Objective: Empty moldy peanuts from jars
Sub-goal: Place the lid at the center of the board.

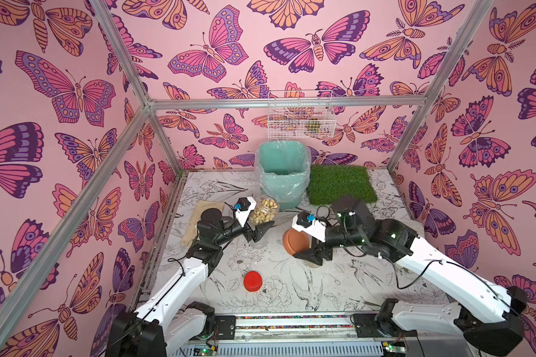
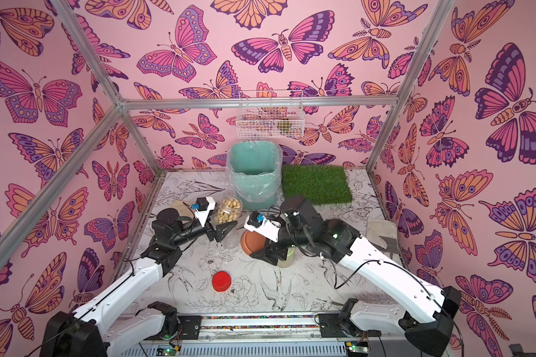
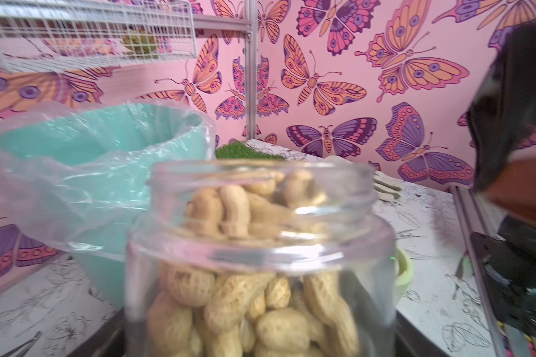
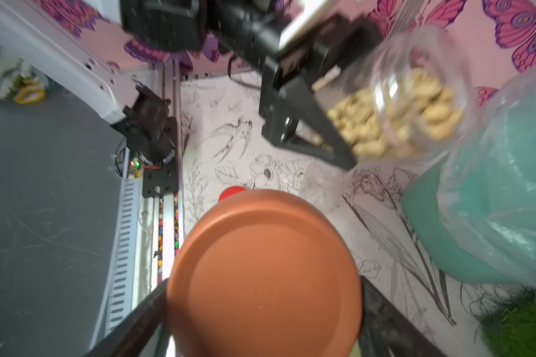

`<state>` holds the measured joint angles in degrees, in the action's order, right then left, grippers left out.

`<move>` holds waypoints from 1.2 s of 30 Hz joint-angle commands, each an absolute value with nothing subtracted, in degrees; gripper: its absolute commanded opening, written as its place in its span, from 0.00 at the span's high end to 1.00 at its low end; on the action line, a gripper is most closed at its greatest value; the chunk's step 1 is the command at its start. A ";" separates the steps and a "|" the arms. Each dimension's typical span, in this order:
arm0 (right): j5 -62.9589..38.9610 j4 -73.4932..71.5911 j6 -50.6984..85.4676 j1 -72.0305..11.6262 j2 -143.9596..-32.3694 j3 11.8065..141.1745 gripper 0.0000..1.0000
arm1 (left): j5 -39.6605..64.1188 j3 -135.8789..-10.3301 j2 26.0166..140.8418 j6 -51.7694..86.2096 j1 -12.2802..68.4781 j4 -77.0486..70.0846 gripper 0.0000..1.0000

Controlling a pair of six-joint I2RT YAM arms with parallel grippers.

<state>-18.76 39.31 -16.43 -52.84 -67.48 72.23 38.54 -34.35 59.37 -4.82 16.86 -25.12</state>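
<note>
Pink butterfly-patterned walls (image 1: 245, 77) framed by aluminium bars (image 1: 229, 103) enclose a table (image 1: 291, 278) printed with black botanical line drawings.

I work in a robot test booth, not a home. An aluminium frame (image 1: 287, 102) holds flat walls (image 1: 75, 92) papered with butterflies, and my bench (image 1: 338, 287) wears a printed sheet of flowers and birds. My left arm (image 1: 180, 278) and right arm (image 1: 430, 265) are mounted on a rail (image 1: 291, 321) along its front edge. A wire basket (image 1: 300, 114), a square of fake grass (image 1: 341, 184) and a lined bin (image 1: 283, 173) sit at the back.
</note>
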 commanded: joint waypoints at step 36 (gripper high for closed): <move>6.01 23.58 -4.14 -67.03 -101.75 62.49 0.27 | 17.80 -40.04 53.09 -14.88 5.94 -13.04 1.00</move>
